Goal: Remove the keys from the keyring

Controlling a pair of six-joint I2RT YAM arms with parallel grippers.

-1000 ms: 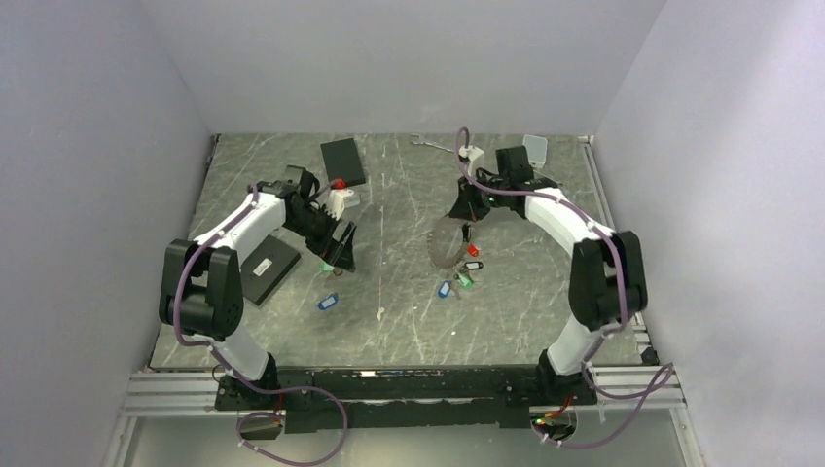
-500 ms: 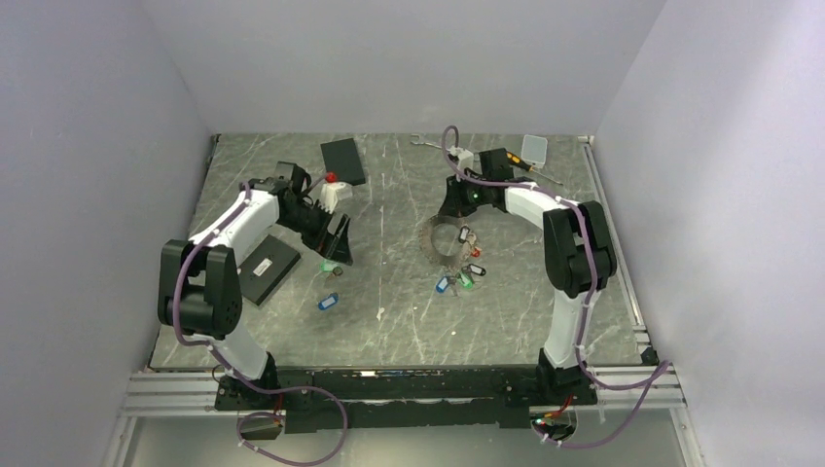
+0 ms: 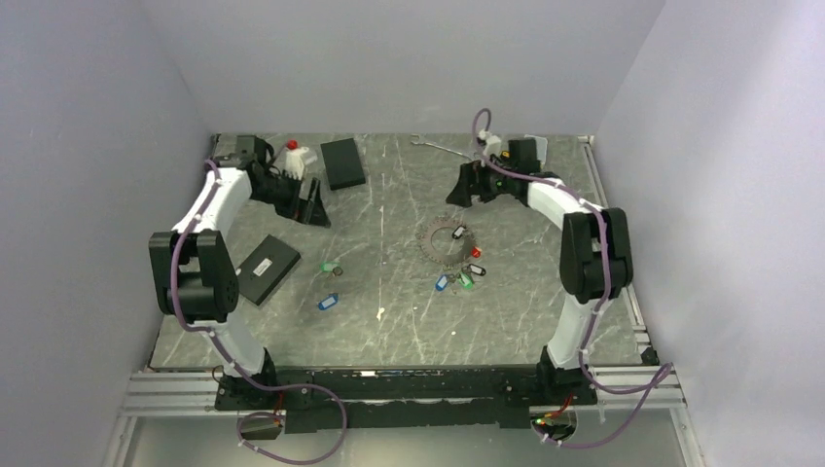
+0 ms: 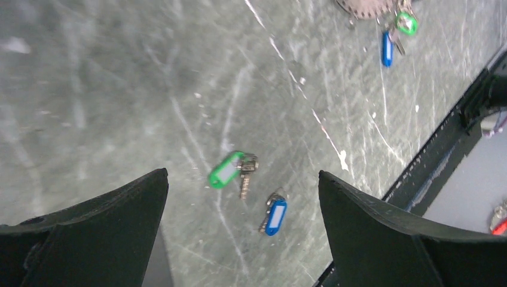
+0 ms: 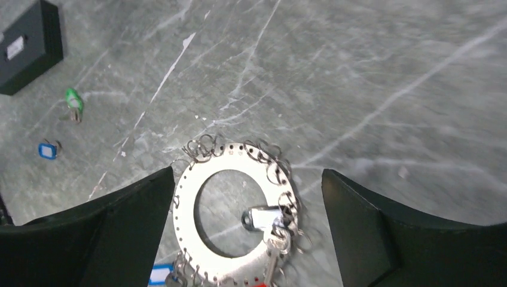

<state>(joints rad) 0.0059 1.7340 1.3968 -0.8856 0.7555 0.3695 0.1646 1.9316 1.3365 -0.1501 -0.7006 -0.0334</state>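
The keyring point(image 3: 443, 240), a flat grey metal ring with many small wire loops, lies flat on the table. Several keys with blue, green, red and white tags point(image 3: 461, 276) cluster at its near edge. In the right wrist view the keyring point(image 5: 236, 156) lies below my open right gripper point(image 5: 248, 173), with a white-tagged key point(image 5: 266, 218) across its hole. Two keys lie loose: a green-tagged key point(image 3: 332, 268) and a blue-tagged key point(image 3: 328, 302). My right gripper point(image 3: 467, 190) hangs beyond the ring, apart from it. My left gripper point(image 3: 313, 209) is open at the far left, looking down on the green-tagged key point(image 4: 230, 169) and the blue-tagged key point(image 4: 273, 215).
One black box point(image 3: 342, 162) lies at the back beside the left arm, another black box point(image 3: 268, 268) at the left. A wrench point(image 3: 428, 144) and a pale tool point(image 3: 533, 148) sit along the far edge. The black frame rail point(image 4: 430, 161) marks the near table edge.
My right gripper has opened and let go of the keyring, which dropped from tilted to flat on the table. That arm pulled back toward the far edge. The left arm swung to the far left.
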